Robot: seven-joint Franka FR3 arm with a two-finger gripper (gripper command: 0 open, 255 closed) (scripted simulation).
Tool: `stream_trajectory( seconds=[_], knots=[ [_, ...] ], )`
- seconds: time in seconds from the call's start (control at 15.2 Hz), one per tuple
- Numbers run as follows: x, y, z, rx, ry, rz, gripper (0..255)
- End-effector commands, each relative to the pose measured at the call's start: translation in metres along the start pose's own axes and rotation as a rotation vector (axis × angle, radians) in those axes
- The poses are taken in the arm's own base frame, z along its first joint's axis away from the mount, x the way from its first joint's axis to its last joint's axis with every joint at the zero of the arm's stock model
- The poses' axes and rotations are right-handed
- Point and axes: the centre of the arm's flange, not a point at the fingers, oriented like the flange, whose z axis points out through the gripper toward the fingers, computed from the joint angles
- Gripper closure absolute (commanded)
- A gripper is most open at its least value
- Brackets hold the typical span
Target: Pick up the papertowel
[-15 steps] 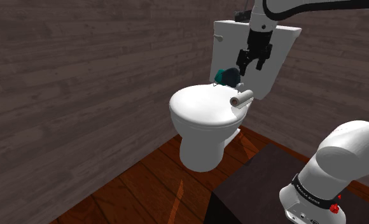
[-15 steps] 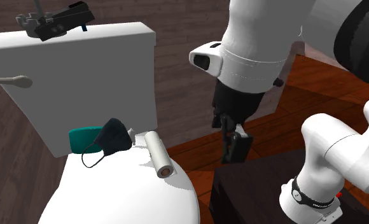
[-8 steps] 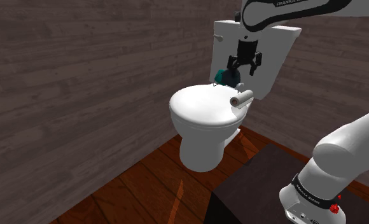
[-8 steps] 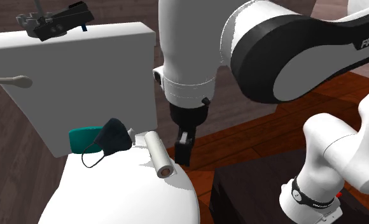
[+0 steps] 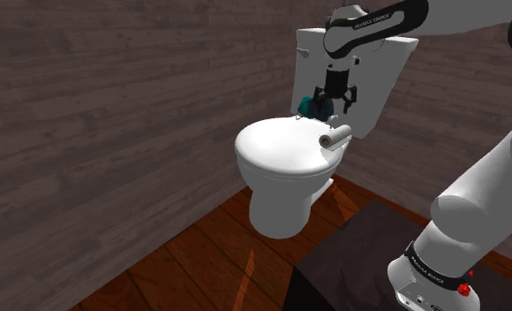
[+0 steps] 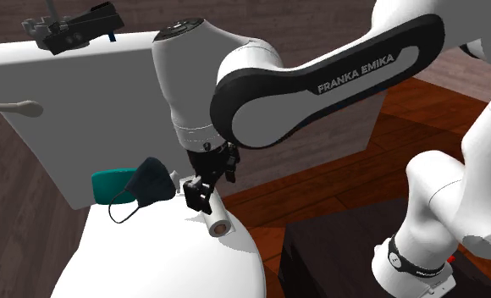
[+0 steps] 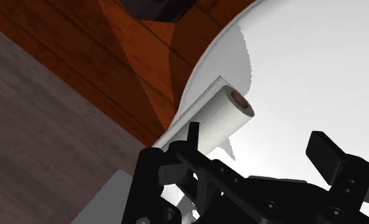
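Observation:
The paper towel roll (image 5: pixel 335 135) is white with a brown core and lies on its side on the closed white toilet lid (image 5: pixel 276 146), near the lid's edge and the tank. My black gripper (image 5: pixel 336 101) hangs open just above the roll's tank end. In the second exterior view the gripper (image 6: pixel 208 182) stands over the roll (image 6: pixel 216 218), covering its far end. The wrist view has the roll (image 7: pixel 222 109) just beyond one finger (image 7: pixel 192 133) of the gripper (image 7: pixel 255 137), outside the gap. Nothing is held.
A dark face mask (image 6: pixel 151 182) and a teal object (image 6: pixel 108 184) lie at the back of the lid against the white tank (image 6: pixel 108 93). A dark tool (image 6: pixel 74 32) rests on the tank top. The dark stand (image 5: pixel 351 256) sits on the wooden floor beside the toilet.
The arm has swung from beside the tank toward the toilet and come down over the tank end of the roll. The fingers stay open and the roll has not moved.

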Motion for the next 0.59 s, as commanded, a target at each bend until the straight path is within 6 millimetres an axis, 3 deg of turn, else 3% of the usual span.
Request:
stream_trajectory(
  seconds=[0.0, 0.53],
  knots=[
    [0.023, 0.004, 0.015, 0.001, -0.022, 0.082, 0],
    [0.105, 0.049, 0.084, 0.004, -0.110, 0.399, 0]
  ],
)
